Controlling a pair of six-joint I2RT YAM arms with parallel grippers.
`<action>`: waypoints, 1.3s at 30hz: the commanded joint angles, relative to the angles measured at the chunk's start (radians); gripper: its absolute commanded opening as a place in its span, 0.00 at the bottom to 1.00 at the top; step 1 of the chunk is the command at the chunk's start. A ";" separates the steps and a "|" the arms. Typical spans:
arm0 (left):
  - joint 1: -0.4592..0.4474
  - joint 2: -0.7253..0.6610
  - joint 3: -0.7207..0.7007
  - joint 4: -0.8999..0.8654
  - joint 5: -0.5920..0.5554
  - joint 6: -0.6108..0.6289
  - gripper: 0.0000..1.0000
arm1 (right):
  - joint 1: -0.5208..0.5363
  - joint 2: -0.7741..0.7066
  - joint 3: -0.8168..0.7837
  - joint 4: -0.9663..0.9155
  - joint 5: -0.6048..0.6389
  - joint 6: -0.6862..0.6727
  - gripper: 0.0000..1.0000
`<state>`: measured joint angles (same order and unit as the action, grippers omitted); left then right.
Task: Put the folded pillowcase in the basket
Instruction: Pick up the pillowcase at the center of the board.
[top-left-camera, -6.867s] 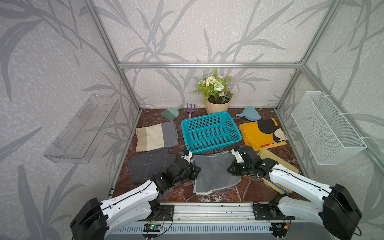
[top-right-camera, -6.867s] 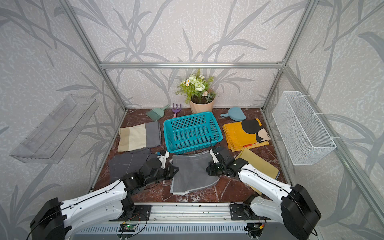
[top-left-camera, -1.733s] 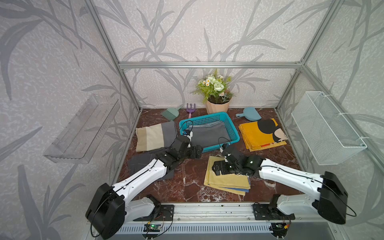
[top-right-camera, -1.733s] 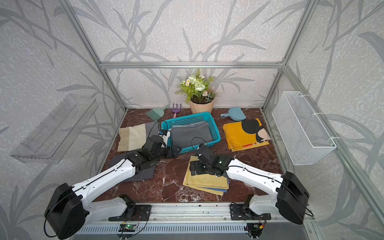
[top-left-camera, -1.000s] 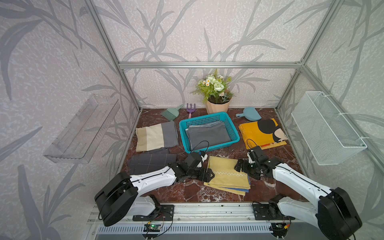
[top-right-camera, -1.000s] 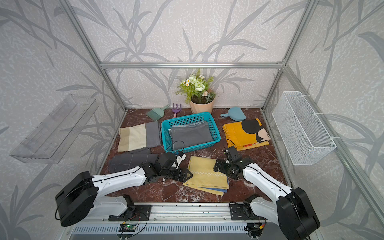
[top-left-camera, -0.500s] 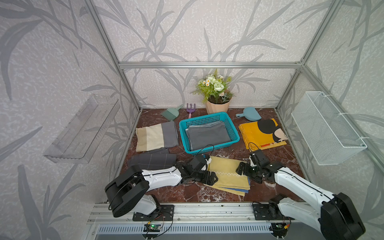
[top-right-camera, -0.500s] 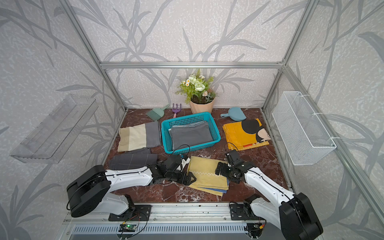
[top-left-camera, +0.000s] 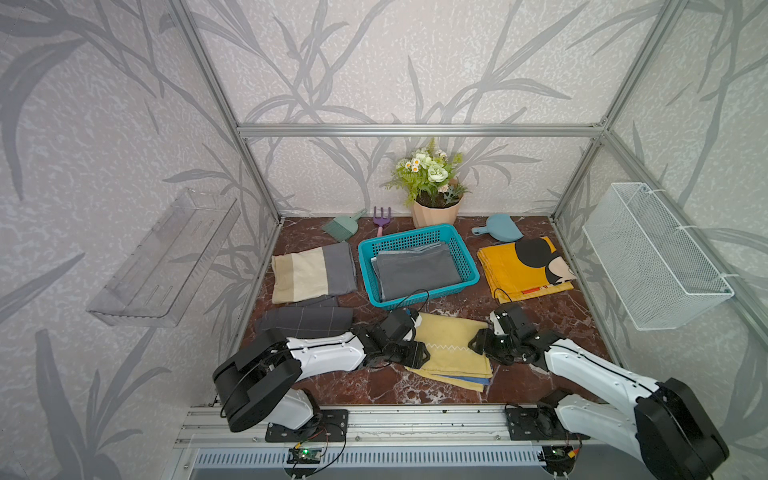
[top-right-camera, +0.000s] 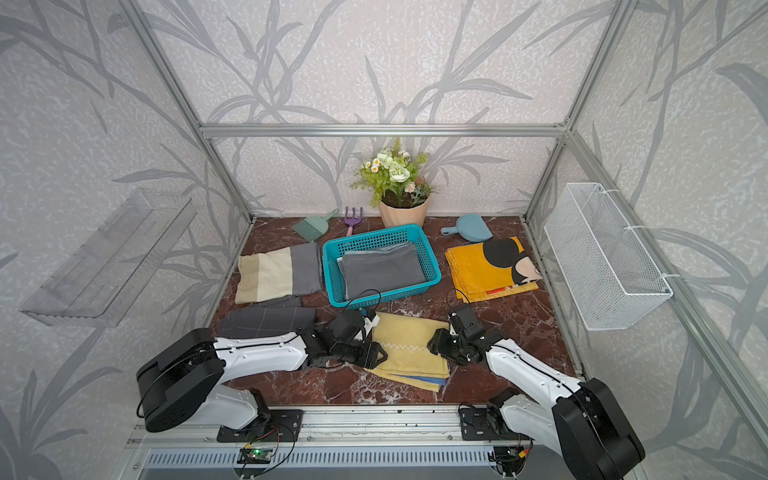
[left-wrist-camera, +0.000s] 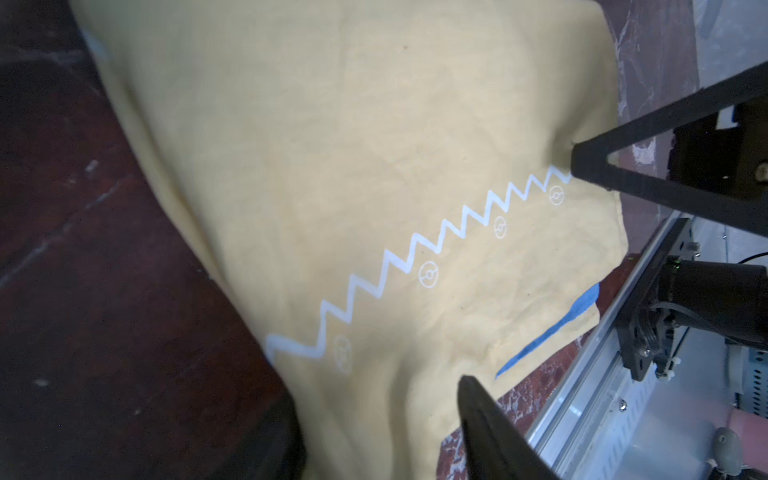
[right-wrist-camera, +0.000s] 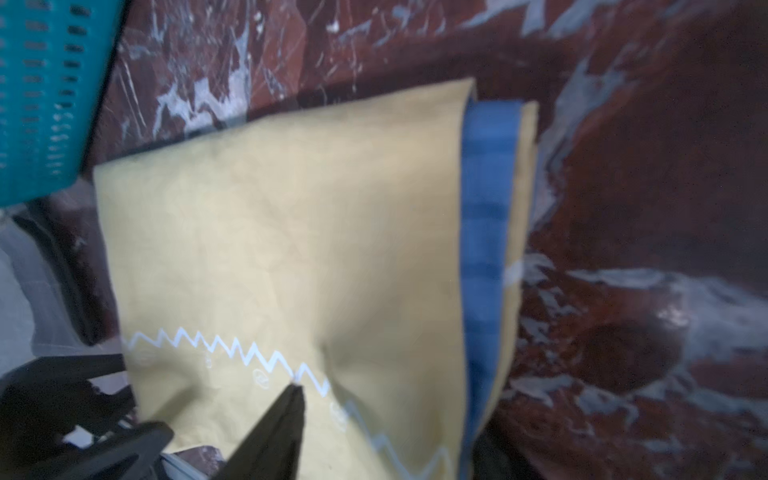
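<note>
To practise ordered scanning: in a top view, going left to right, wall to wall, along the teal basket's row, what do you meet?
Clear plastic wall shelf → beige-and-grey folded cloth → teal perforated plastic basket holding a folded grey pillowcase → orange folded cloth with black cartoon print → white wire-mesh wall basket.

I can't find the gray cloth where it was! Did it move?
Yes. The gray pillowcase moved back toward the flower pot: it lay on the table before the teal basket, now it lies inside it.
</note>
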<state>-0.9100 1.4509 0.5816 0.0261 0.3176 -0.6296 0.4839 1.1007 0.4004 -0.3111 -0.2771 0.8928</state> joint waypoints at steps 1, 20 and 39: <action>-0.004 0.005 0.014 -0.009 -0.011 0.001 0.33 | 0.007 0.002 -0.015 -0.010 -0.005 0.014 0.28; -0.035 -0.186 0.161 -0.196 -0.107 0.079 0.00 | 0.054 -0.171 0.211 -0.240 0.085 -0.071 0.00; 0.138 -0.207 0.359 -0.108 -0.279 0.258 0.00 | -0.040 0.254 0.913 -0.337 0.085 -0.435 0.00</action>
<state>-0.8192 1.2140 0.9264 -0.1410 0.0582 -0.4004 0.4755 1.2900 1.2495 -0.6415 -0.1780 0.5453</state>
